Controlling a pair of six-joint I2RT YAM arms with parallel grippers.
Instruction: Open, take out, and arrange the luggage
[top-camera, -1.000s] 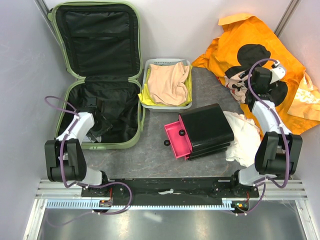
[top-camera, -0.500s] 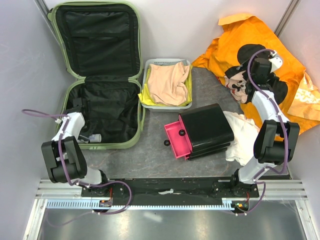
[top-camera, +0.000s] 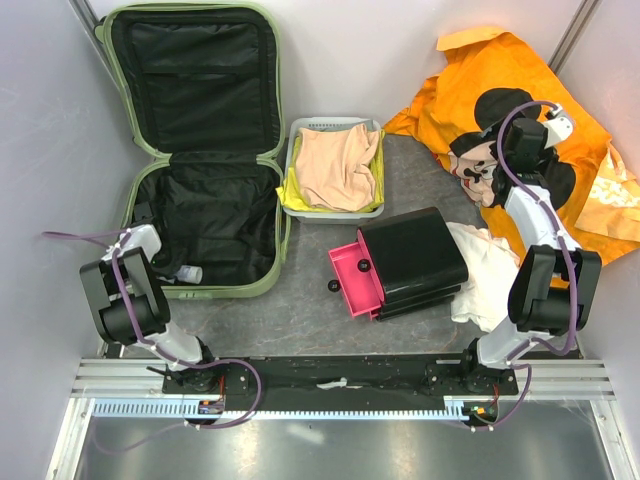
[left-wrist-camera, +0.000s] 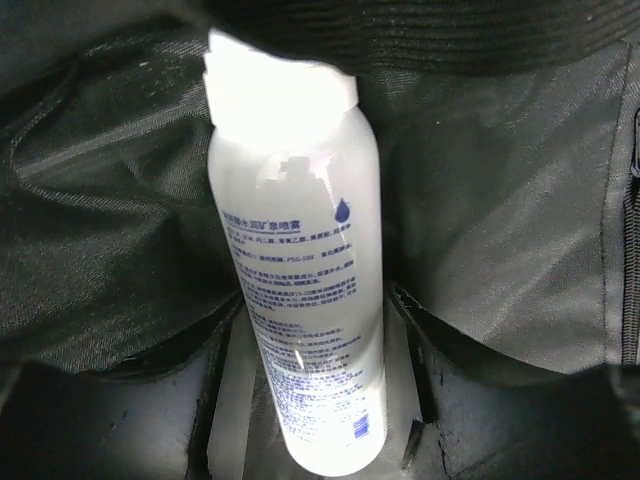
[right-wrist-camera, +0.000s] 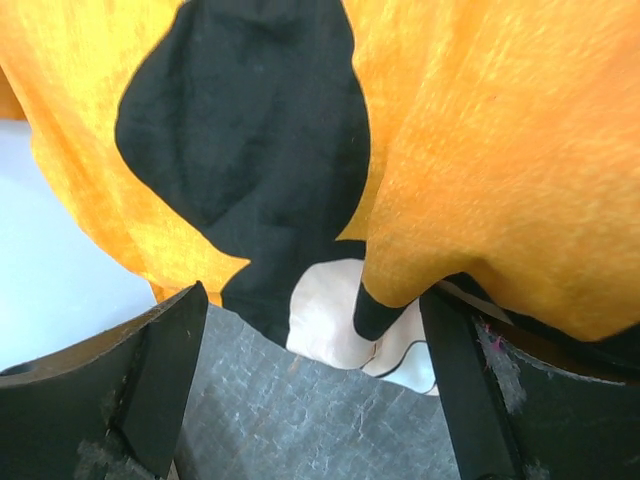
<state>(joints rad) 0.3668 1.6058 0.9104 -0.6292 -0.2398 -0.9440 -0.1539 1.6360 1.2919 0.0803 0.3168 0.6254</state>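
The luggage (top-camera: 284, 235), pale green, lies open at the back left, its lid leaning up against the wall and its black lining (left-wrist-camera: 500, 200) showing. A white spray bottle (top-camera: 187, 273) (left-wrist-camera: 300, 280) lies in the near left corner of its lower half, cap pointing away from my left wrist. My left gripper (top-camera: 163, 271) (left-wrist-camera: 315, 400) is down in that corner, both pads pressed against the bottle's base end. At the back right my right gripper (top-camera: 524, 150) (right-wrist-camera: 312, 320) hangs open over an orange cartoon-print cloth (top-camera: 520, 80) (right-wrist-camera: 480, 150), a fold of it drooping beside the right finger.
A white mesh basket (top-camera: 330, 213) holding peach and yellow clothes stands right of the luggage. A black box (top-camera: 415, 255) with its pink drawer (top-camera: 352, 280) pulled out sits mid-table, a white cloth (top-camera: 485, 285) against its right side. Grey walls close in left and behind.
My left arm has drawn back to the suitcase's near left corner and its jaws have narrowed around the bottle. My right gripper has shifted slightly further back over the orange cloth.
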